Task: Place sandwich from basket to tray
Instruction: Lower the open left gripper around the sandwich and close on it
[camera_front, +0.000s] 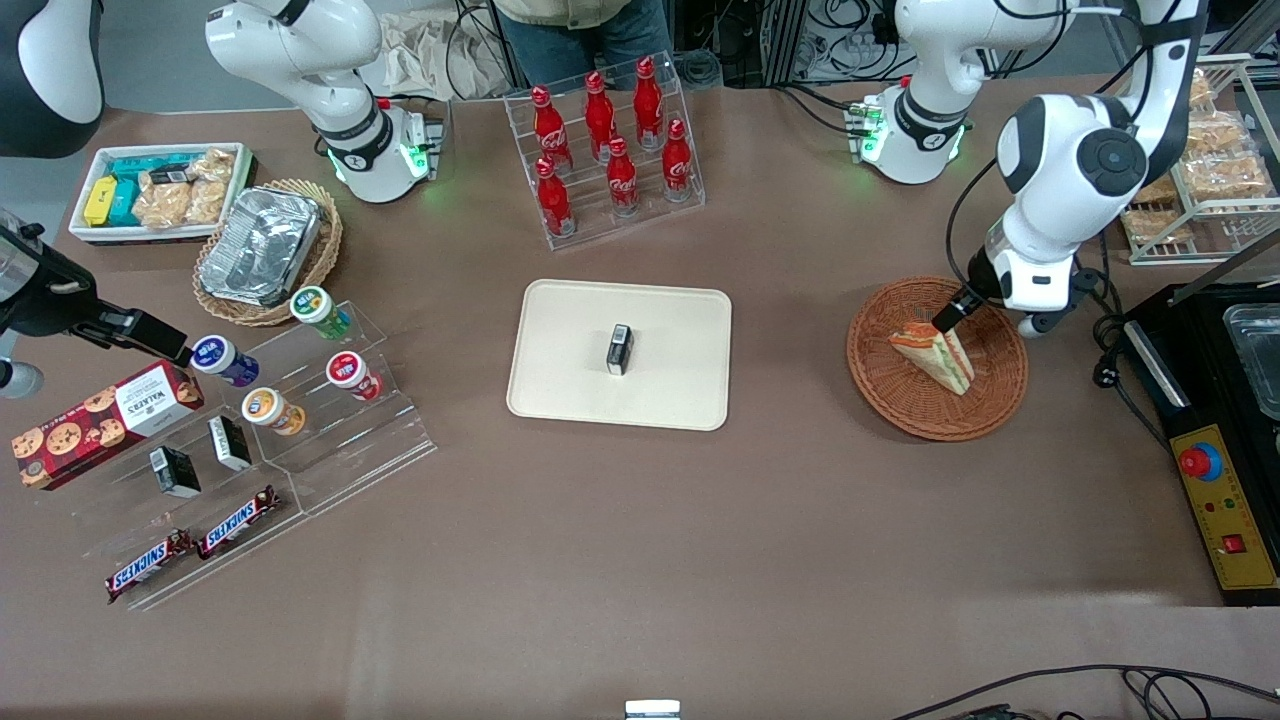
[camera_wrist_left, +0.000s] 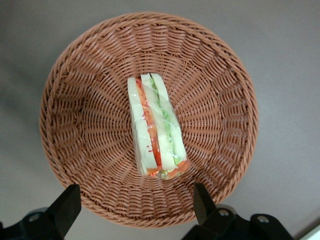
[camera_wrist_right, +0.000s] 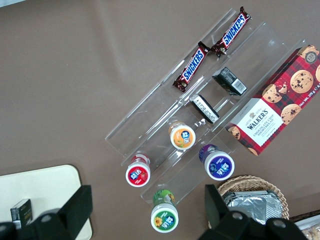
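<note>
The sandwich (camera_front: 935, 355) (camera_wrist_left: 156, 129), a wrapped triangular wedge with red, orange and green layers, lies in the round reddish-brown wicker basket (camera_front: 990, 410) (camera_wrist_left: 80, 125) toward the working arm's end of the table. My left gripper (camera_front: 948, 318) (camera_wrist_left: 136, 206) hangs open well above the basket, over its rim farther from the front camera, with its fingers (camera_wrist_left: 66, 209) spread wide and nothing between them. The sandwich lies apart from the fingertips. The cream-beige tray (camera_front: 570, 370) lies at the table's middle with a small black box (camera_front: 620, 349) on it.
A rack of red cola bottles (camera_front: 610, 150) stands farther from the front camera than the tray. A clear stand with cups, boxes and Snickers bars (camera_front: 260, 440), a foil pan in a tan basket (camera_front: 262, 250) and a snack bin (camera_front: 150, 190) lie toward the parked arm's end. A black machine (camera_front: 1220, 400) flanks the basket.
</note>
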